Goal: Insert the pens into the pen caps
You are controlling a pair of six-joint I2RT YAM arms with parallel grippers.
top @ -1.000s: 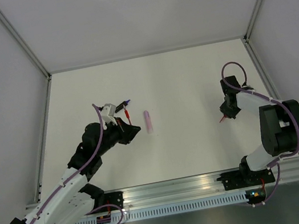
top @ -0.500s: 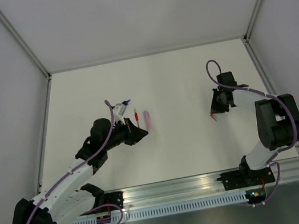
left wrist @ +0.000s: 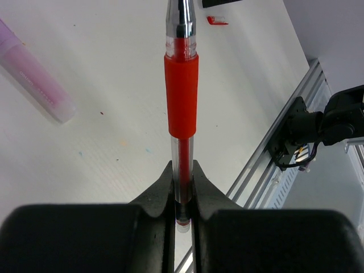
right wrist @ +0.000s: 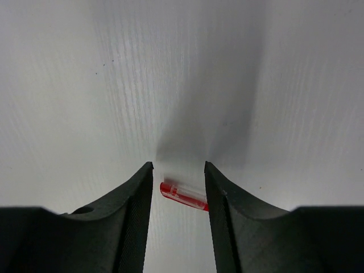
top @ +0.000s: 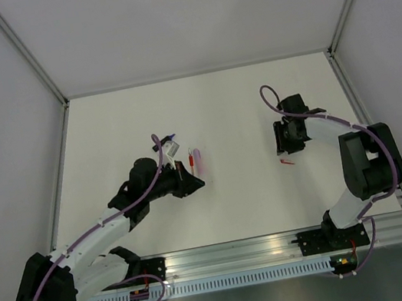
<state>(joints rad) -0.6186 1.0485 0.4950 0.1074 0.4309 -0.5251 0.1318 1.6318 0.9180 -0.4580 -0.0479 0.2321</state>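
Two claws are in view. The left claw (left wrist: 182, 170) is clamped on the red pen (left wrist: 182, 85) near its rear end. The pen projects straight out from the jaws, its red grip sleeve forward of the fingers, clear above the tabletop (left wrist: 114, 142). The pink pen (left wrist: 37, 79) lies flat on the tabletop, left of the held pen in the wrist view and apart from it; from above the two sit just beside each other.

A purple tip (top: 172, 136) shows beyond the left wrist, probably a third pen; the rest is hidden.

The right claw (right wrist: 178, 170) stands parted and holds nothing. The red cap (right wrist: 183, 196) lies on the tabletop under the gap, one end hidden behind a finger; contact cannot be told. From above, the cap lies near that claw, well apart from the pens.
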